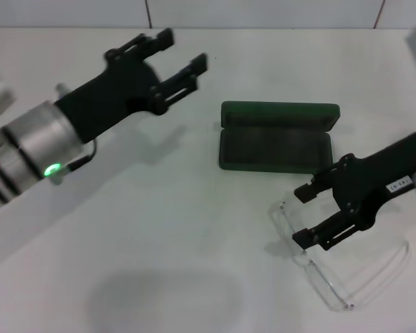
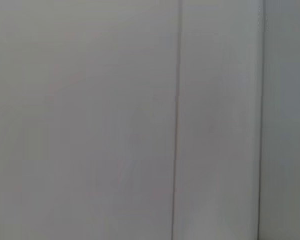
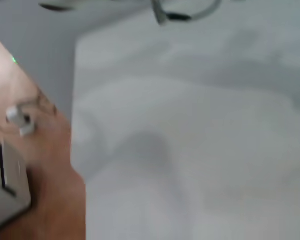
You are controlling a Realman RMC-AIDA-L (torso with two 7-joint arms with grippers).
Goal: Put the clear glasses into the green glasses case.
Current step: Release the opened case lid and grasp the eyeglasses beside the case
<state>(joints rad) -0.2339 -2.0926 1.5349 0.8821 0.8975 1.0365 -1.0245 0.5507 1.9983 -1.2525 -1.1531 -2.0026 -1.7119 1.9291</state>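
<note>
The green glasses case [image 1: 277, 135] lies open on the white table, lid tipped back, dark lining showing. The clear glasses [image 1: 347, 274] rest on the table in front of it, to the right, a faint transparent outline. My right gripper [image 1: 306, 215] hovers open over the glasses' left end, fingers spread with nothing between them. My left gripper [image 1: 184, 59] is raised at the back left, open and empty, well left of the case. The left wrist view shows only a pale wall. In the right wrist view part of my left arm appears at the top, above bare table surface.
The white table [image 1: 159, 229] stretches wide in front and to the left of the case. A tiled wall runs along the back. In the right wrist view a brown surface [image 3: 35, 175] lies beyond the table's edge.
</note>
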